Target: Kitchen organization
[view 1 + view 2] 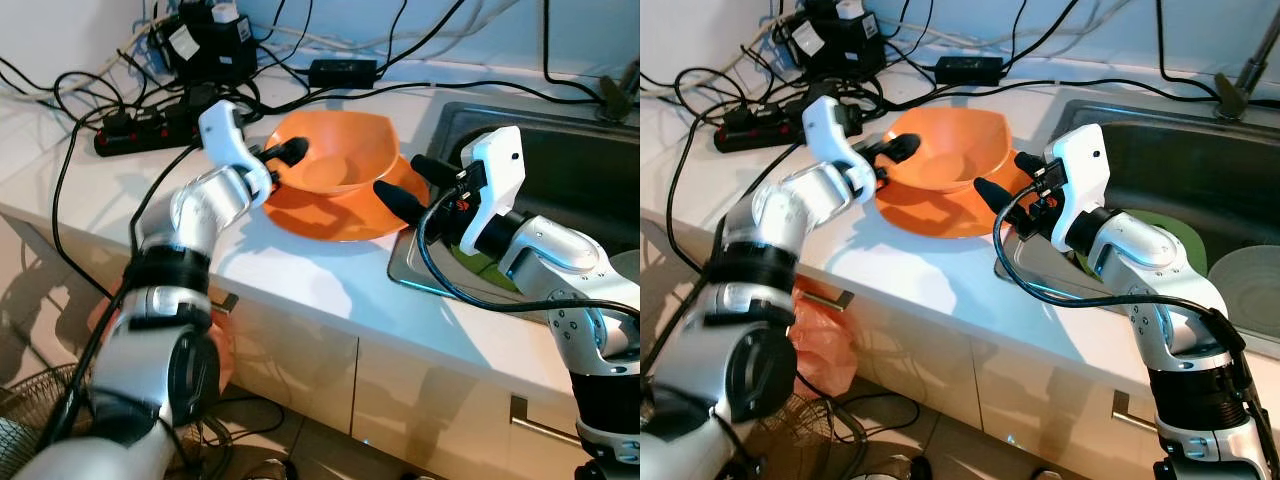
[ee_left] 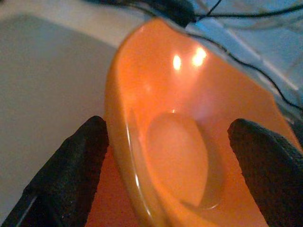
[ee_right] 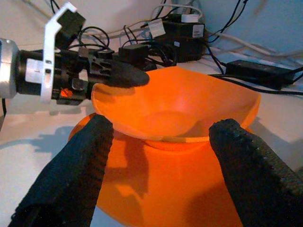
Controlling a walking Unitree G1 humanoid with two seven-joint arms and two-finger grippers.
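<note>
Right claw (image 1: 401, 183) is spread wide at the orange bowl's (image 1: 335, 150) 3 o'clock, left claw (image 1: 285, 165) straddles the 9 o'clock rim unclosed; looks light, stiff, slick plastic, so grab the rim.

A white counter (image 1: 330, 290) is running above pale cabinets (image 1: 300, 375), with a steel sink (image 1: 570, 150) sitting at its right end.

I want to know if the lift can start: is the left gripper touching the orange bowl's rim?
Cannot tell. In the left wrist view, the left gripper straddles the orange bowl rim, open; no view shows plain contact.
</note>
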